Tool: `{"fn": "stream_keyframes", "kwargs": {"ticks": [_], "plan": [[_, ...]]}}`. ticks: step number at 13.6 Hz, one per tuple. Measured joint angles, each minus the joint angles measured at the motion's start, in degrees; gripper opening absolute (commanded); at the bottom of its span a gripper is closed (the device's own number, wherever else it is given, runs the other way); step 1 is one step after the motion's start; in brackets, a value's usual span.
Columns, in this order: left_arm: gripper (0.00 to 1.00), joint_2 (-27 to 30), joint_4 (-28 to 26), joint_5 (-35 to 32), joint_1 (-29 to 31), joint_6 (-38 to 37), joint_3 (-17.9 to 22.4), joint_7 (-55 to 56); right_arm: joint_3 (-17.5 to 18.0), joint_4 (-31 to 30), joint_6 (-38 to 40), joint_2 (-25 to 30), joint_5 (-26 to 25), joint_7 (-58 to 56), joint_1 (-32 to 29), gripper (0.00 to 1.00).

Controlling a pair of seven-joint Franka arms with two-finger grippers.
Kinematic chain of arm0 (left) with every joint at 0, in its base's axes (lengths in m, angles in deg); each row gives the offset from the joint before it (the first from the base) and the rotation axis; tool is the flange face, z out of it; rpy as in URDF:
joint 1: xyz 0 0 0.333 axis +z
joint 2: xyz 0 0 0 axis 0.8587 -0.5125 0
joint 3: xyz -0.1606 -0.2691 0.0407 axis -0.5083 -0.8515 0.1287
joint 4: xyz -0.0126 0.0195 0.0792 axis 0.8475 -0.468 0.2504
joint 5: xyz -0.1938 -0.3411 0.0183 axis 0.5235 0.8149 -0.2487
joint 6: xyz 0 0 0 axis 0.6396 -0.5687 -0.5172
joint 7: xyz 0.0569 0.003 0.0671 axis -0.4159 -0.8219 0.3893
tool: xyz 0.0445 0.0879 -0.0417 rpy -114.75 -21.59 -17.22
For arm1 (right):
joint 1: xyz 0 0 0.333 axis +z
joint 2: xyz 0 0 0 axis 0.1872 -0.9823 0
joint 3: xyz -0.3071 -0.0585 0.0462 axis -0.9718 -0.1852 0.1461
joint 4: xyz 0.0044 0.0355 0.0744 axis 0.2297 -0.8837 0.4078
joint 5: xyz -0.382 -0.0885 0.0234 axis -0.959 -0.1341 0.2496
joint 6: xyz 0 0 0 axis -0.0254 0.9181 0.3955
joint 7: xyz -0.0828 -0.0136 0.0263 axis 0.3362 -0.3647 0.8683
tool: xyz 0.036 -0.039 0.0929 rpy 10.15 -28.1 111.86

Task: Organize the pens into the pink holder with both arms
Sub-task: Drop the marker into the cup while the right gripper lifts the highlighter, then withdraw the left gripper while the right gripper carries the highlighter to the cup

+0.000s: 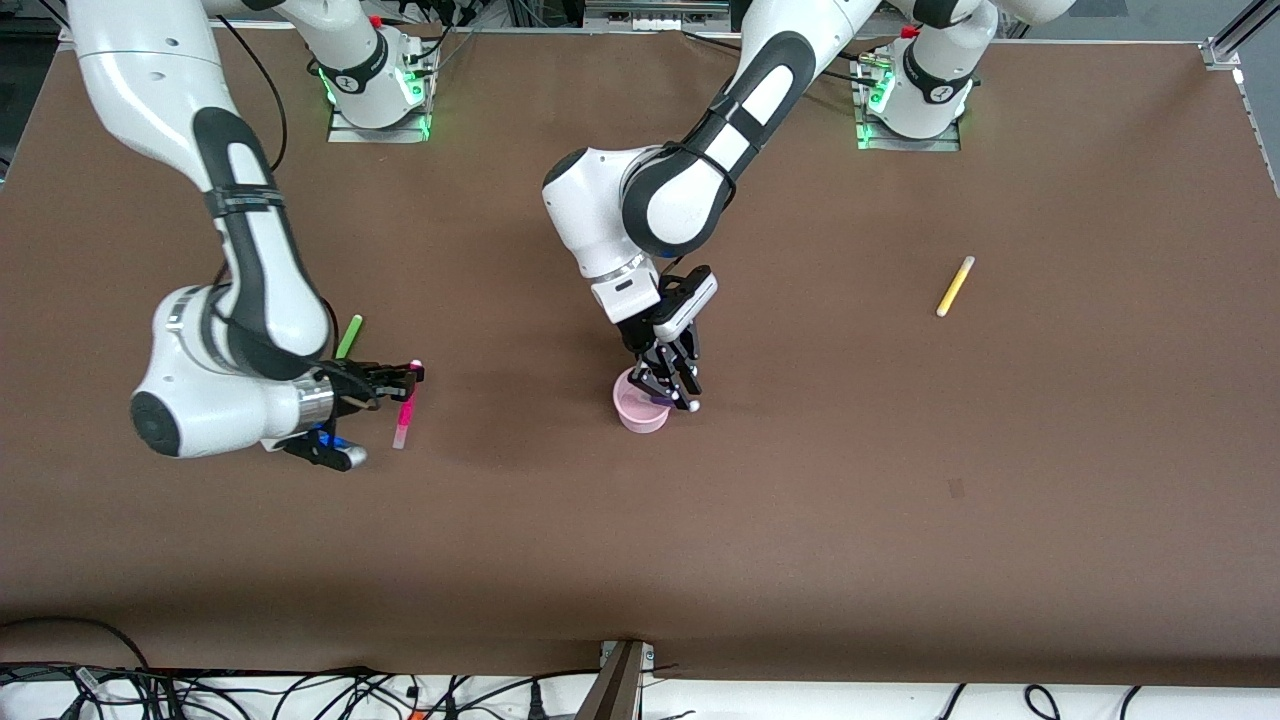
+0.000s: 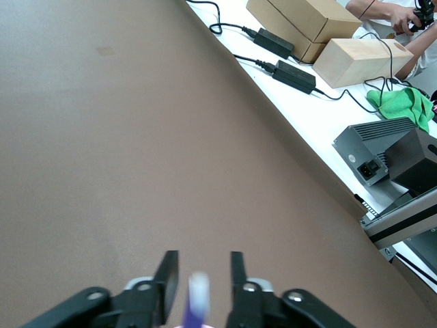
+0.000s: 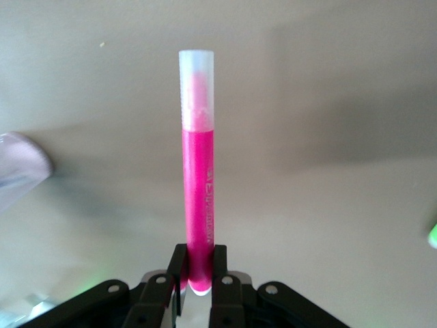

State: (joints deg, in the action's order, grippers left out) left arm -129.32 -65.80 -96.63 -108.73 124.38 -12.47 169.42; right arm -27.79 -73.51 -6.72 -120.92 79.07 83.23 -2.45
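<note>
The pink holder (image 1: 640, 412) stands mid-table. My left gripper (image 1: 672, 388) hangs right over it, its fingers (image 2: 167, 277) apart. The dark purple pen (image 2: 197, 301), pale tip up, stands blurred between them with a gap on each side. My right gripper (image 1: 412, 373) is up over the table toward the right arm's end, shut on the end of the magenta pen (image 3: 198, 171), which sticks out sideways from it (image 1: 405, 418). The green pen (image 1: 348, 337) lies on the table beside the right wrist. The yellow pen (image 1: 955, 286) lies toward the left arm's end.
Brown mat (image 1: 800, 520) covers the whole table. Cables (image 1: 300, 690) run along the table's edge nearest the front camera. Past the mat's edge in the left wrist view are boxes (image 2: 321, 27), power bricks (image 2: 293, 72) and a grey unit (image 2: 389, 147).
</note>
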Motion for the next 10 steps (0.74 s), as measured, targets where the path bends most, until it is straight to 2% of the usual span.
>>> {"fn": "stream_keyframes", "kwargs": {"ticks": [1, 2, 5, 7, 10], "plan": [[0.98, 0.0, 0.0, 0.0, 0.0, -0.1, 0.0, 0.0, 0.0, 0.7, 2.3, 0.0, 2.3, 0.7, -1.0, 0.0], [1.0, 0.0, 0.1, 0.0, 0.0, -0.1, 0.1, 0.0, -0.1, 1.2, 4.4, 0.0, 4.1, 1.8, -2.0, 0.0], [1.0, 0.9, 1.5, 0.7, 0.3, -0.9, 0.4, -3.7, -0.1, 2.4, 11.3, 0.0, 10.0, 5.2, -5.0, 0.0], [1.0, 4.1, 2.5, 7.0, 2.2, -1.6, 0.7, -13.5, -0.2, 2.4, 14.9, 0.0, 16.0, 7.2, -7.3, 0.0], [1.0, 11.5, 2.7, 21.3, 8.0, -3.1, 1.0, -34.2, 0.0, 2.3, 17.2, 0.0, 20.8, 12.0, -8.8, 0.0]]}}
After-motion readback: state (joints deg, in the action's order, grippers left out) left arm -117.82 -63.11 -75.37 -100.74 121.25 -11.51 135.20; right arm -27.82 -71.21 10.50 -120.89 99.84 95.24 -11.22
